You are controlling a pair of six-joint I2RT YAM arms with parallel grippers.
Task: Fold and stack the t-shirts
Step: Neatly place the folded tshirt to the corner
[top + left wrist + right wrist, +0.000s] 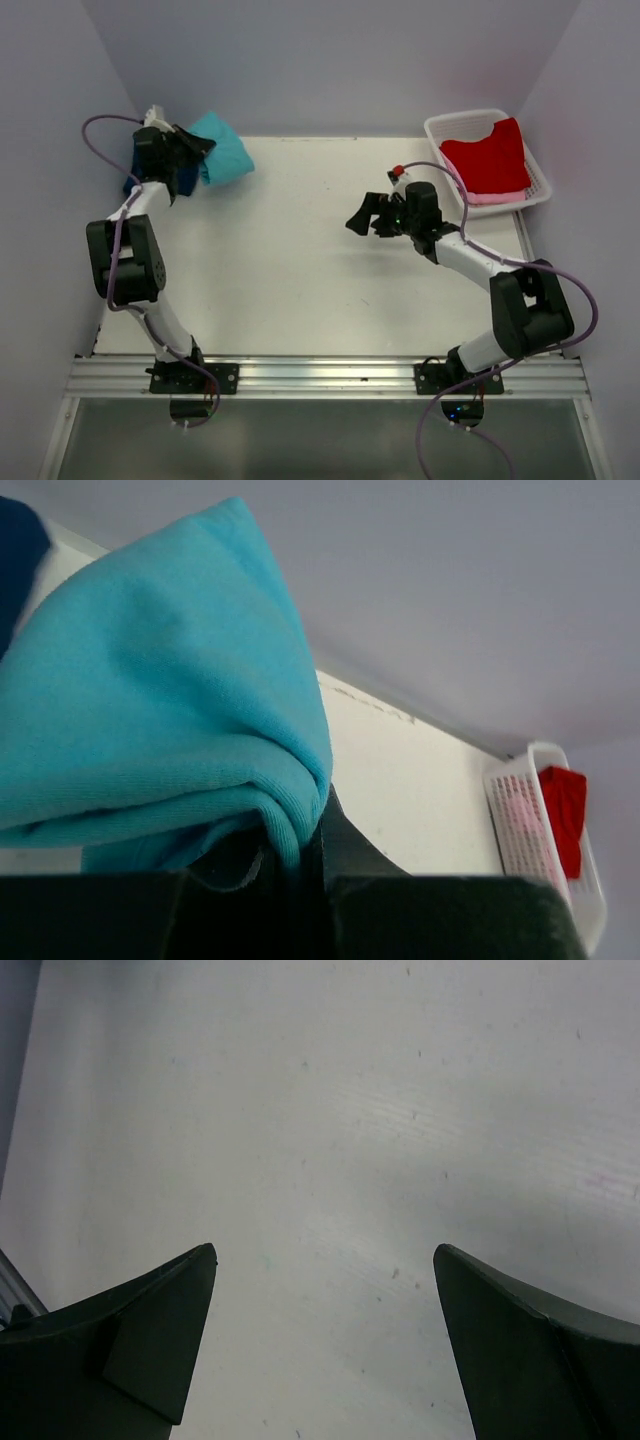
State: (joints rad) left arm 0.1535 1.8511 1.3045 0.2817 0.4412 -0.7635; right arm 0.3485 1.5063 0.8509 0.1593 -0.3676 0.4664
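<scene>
Lit softly and evenly from above, with only faint shadows. Showed a pale sheen on the table (400, 1110) beyond the right jaws. Went dark and blurred right at both jaws; stayed crisp in the overhead view.

A white slotted plastic basket (445, 119) (510, 820) sat at the far right corner of the flat white table top (320, 260) (410, 780) (330, 1110), turned at an angle to its edges. Up close, the table surface showed faint scuffs and small specks. Plain pale lilac-grey walls (330, 60) (450, 580) closed in the back and both sides. A ribbed silver aluminium rail (330, 375) ran along the near edge, with a dull grey panel (320, 440) in front of it.
</scene>
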